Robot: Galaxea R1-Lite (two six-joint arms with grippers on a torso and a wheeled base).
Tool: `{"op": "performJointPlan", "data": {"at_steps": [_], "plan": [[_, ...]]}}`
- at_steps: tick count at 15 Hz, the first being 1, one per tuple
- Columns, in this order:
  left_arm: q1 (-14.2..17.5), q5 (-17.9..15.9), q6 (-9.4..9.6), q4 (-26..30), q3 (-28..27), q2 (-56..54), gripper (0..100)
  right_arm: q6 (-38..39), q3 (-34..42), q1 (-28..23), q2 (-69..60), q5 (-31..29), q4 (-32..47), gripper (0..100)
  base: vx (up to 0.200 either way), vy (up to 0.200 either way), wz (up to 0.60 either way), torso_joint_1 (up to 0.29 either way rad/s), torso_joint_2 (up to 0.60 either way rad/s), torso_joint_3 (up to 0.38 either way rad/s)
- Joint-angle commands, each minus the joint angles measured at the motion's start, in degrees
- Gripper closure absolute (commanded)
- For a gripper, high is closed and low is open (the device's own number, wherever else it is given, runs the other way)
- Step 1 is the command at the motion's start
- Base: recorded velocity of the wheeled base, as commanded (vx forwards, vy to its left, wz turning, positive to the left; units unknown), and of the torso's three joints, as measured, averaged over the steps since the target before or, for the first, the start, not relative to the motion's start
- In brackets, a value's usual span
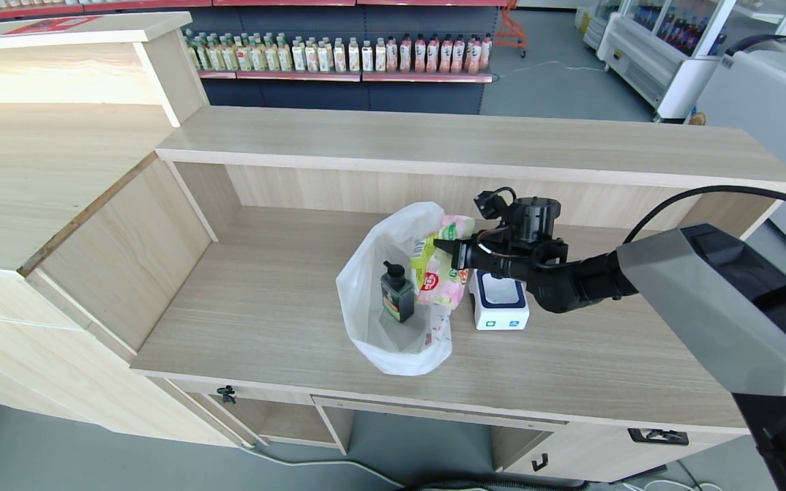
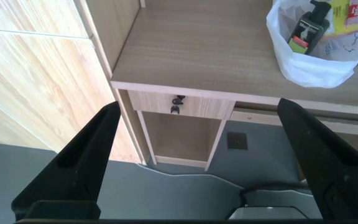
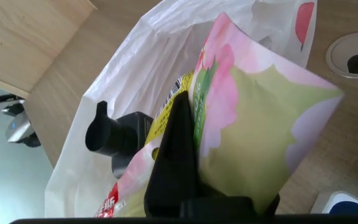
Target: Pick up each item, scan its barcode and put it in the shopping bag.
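Head view shows the wooden counter (image 1: 263, 307) with a white shopping bag (image 1: 366, 300) standing open on it, just under the fingers of the right gripper (image 1: 442, 247). These fingers are closed on a pink-and-green snack packet (image 1: 442, 276). In the right wrist view one dark finger (image 3: 178, 155) presses flat against the packet's side, and the packet hangs over the bag's mouth with its lower end already past the rim.

Behind the fingers, on the wrist side, sits a small white scanner (image 1: 499, 300) – whether the packet was passed over it, I cannot tell. Beyond the fingertips a dark pump bottle (image 1: 397, 294) stands inside the bag, so that item seems done. What is left, in my judgement, is to let the packet go.

The bag's soft rim could catch the packet – nothing else blocks the way. The left gripper (image 2: 194, 168) hangs high before the counter's front edge, fingers spread wide around nothing.
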Motion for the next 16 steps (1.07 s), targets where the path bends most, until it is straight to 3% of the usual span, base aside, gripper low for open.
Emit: {"op": "performJointPlan", "data": {"at_steps": [1, 2, 12, 14, 16], "plan": [[0.02, 0.01, -0.02, -0.01, 0.01, -0.02, 0, 0.10, -0.71, 0.04, 0.68, 0.16, 0.09, 100, 0.000, 0.000, 0.00, 0.000, 0.00, 0.000], [0.02, 0.01, -0.02, -0.01, 0.01, -0.02, 0, 0.19, -0.62, 0.04, 0.68, 0.77, 0.09, 0, 0.000, 0.000, 0.00, 0.000, 0.00, 0.000], [0.02, 0.01, -0.02, -0.01, 0.01, -0.02, 0, 0.81, 0.08, -1.19, -5.56, 2.36, 0.09, 0, 0.000, 0.000, 0.00, 0.000, 0.00, 0.000], [0.02, 0.01, -0.02, -0.01, 0.01, -0.02, 0, 1.33, 3.86, -2.60, -11.28, 0.77, 0.17, 0, 0.000, 0.000, 0.00, 0.000, 0.00, 0.000], [0.02, 0.01, -0.02, -0.01, 0.01, -0.02, 0, 1.33, 15.73, -3.92, -23.49, -3.71, 0.35, 0, 0.000, 0.000, 0.00, 0.000, 0.00, 0.000]]}}
